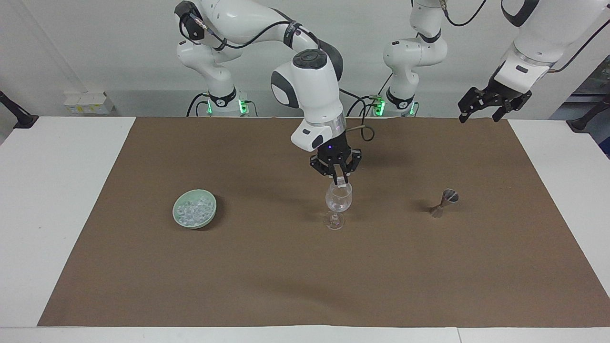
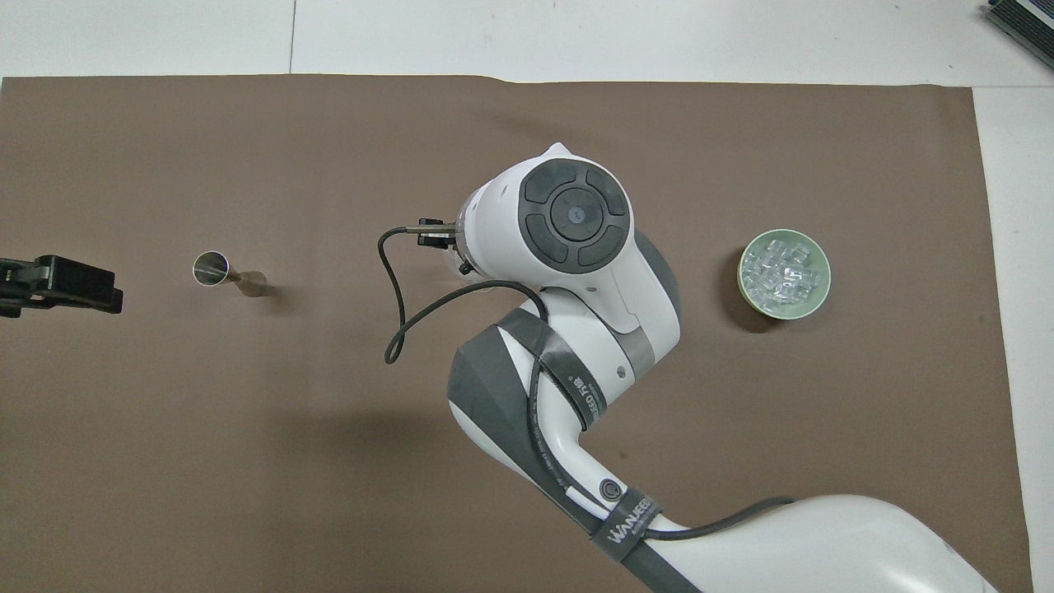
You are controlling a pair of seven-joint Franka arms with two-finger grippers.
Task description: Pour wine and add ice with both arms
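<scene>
A clear stemmed wine glass (image 1: 338, 202) stands at the middle of the brown mat. My right gripper (image 1: 340, 181) slants steeply down at its rim, shut on a small clear ice cube (image 1: 341, 184). In the overhead view the right arm's wrist covers the glass. More ice (image 1: 192, 210) fills a pale green bowl (image 1: 209, 215) toward the right arm's end, also seen from overhead as bowl (image 2: 818, 298) and ice (image 2: 778, 273). My left gripper (image 1: 479, 116) hangs open and empty, high over the mat's corner; overhead the left gripper (image 2: 82, 284) shows at the frame's edge. Wine is out of view.
A small metal jigger (image 1: 443, 202) stands upright toward the left arm's end, level with the glass, and appears overhead as jigger (image 2: 227, 274). The brown mat (image 1: 286, 276) covers most of the white table.
</scene>
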